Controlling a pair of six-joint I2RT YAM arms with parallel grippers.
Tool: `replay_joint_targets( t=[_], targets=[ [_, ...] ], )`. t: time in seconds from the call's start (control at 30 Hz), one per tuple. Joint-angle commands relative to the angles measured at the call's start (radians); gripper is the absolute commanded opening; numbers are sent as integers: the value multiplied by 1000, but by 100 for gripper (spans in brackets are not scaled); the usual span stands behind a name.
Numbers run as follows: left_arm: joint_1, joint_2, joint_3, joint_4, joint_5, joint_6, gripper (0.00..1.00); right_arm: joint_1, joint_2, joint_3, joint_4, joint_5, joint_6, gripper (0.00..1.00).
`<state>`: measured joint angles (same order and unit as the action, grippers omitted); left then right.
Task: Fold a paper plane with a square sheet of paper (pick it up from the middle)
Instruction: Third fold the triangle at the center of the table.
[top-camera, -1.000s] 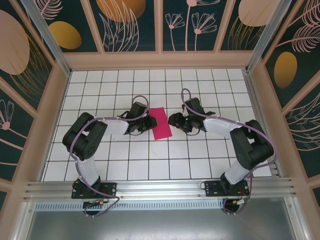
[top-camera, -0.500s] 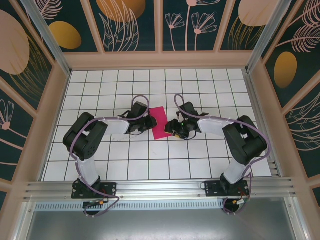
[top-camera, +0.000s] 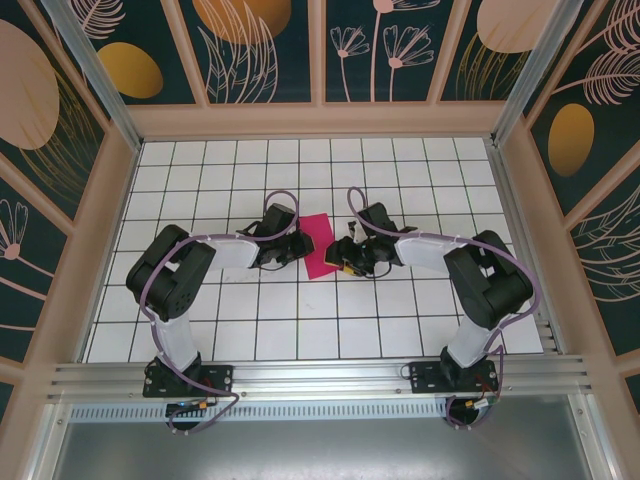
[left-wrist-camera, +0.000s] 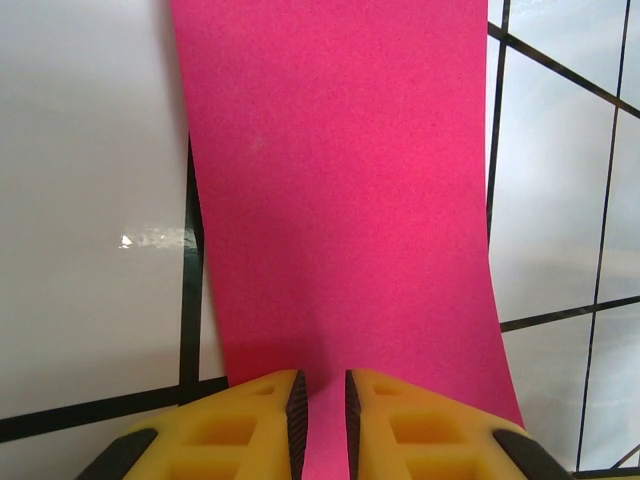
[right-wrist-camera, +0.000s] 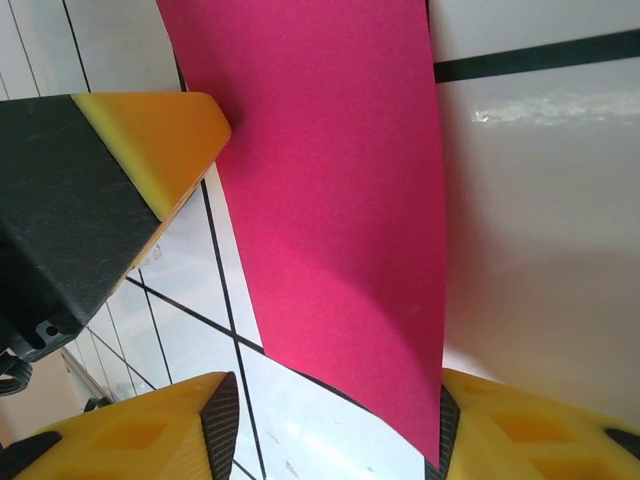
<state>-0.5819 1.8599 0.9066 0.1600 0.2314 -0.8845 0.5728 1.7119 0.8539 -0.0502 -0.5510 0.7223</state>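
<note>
The magenta-pink sheet of paper (top-camera: 322, 245) lies as a narrow folded strip on the white tiles between both arms. My left gripper (top-camera: 298, 247) is at its left edge. In the left wrist view its jaws (left-wrist-camera: 320, 400) are almost shut, tips resting on the paper (left-wrist-camera: 340, 200), nothing pinched. My right gripper (top-camera: 342, 258) is at the strip's right edge. It stands open (right-wrist-camera: 330, 420), straddling the near end of the paper (right-wrist-camera: 330, 180), whose edge lifts slightly and touches the right pad (right-wrist-camera: 448, 430). No dart-shaped paper plane is formed.
The left gripper's yellow-and-black finger (right-wrist-camera: 140, 140) shows just across the strip from the right one. Wooden walls (top-camera: 320, 120) ring the tiled floor (top-camera: 300, 320). An aluminium rail (top-camera: 320, 375) runs along the near edge by the arm bases.
My right gripper has slid left up to the paper's right edge and its jaws have narrowed. The left gripper and the paper have stayed put.
</note>
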Motion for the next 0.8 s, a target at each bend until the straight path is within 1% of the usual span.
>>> replay_joint_targets(
  t=[0.0, 0.1, 0.17, 0.2, 0.3, 0.4, 0.47, 0.5, 0.63, 0.77],
  targets=[
    [3, 51, -8, -80, -47, 27, 22, -14, -18, -25, 45, -25, 28, 50],
    [3, 45, -6, -83, -49, 31, 22, -19, -24, -36, 50, -11, 44, 44],
    [2, 40, -2, -89, -55, 38, 22, -20, -31, -41, 49, 1, 49, 36],
    [3, 38, -2, -91, -56, 41, 21, -20, -34, -44, 49, 4, 51, 35],
    [3, 35, 4, -91, -55, 48, 21, -20, -37, -51, 56, 2, 58, 23],
    [3, 28, 9, -88, -50, 59, 21, -20, -44, -61, 68, 1, 71, 9],
    [3, 7, 20, -91, -43, 65, 21, -20, -54, -70, 71, -2, 78, 2],
    [3, -8, 24, -87, -37, 70, 21, -20, -62, -74, 69, -1, 81, 0],
    [2, -80, 27, -63, -62, 59, 23, -20, -102, -110, 80, 6, 119, 0],
    [3, -72, 6, -32, -84, 43, 23, -20, -133, -139, 96, 24, 156, 0]
  ],
)
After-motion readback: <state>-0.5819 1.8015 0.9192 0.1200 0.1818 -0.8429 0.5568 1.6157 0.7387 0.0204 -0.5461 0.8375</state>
